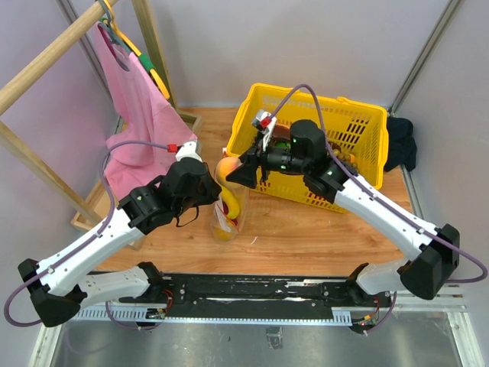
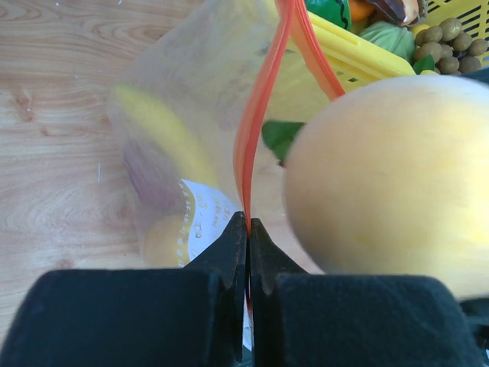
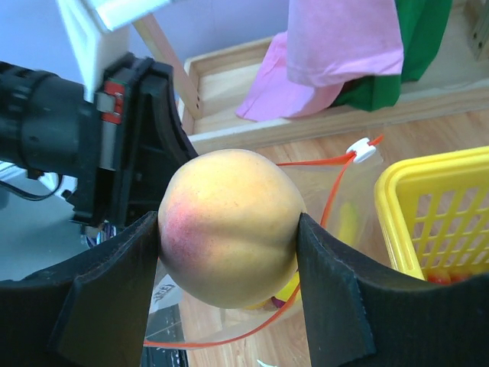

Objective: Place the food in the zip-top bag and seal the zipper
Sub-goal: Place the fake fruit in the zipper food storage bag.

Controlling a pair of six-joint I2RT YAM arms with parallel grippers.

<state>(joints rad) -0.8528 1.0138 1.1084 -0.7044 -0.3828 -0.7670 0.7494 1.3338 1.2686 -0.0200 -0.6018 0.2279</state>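
**Over the bag [image 1: 230,211] mouth: peach [image 3: 228,223] poised**

Right hand [image 1: 242,174] clamps the peach from both sides, just above the opening. Left hand [image 2: 248,228] is closed tight on the zipper [image 2: 257,115], apparently to keep the bag upright and its mouth parted; it stands on the surface [image 1: 313,233] beside the basket [image 1: 365,126].

bag [image 1: 230,216] before basket [image 1: 359,139] | peach [image 1: 226,167] at bag mouth | rack [image 1: 46,58] left of basket

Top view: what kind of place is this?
Probably a robot test booth: plain walls, left arm and right arm bolted by a wooden table, toy food in a yellow basket.
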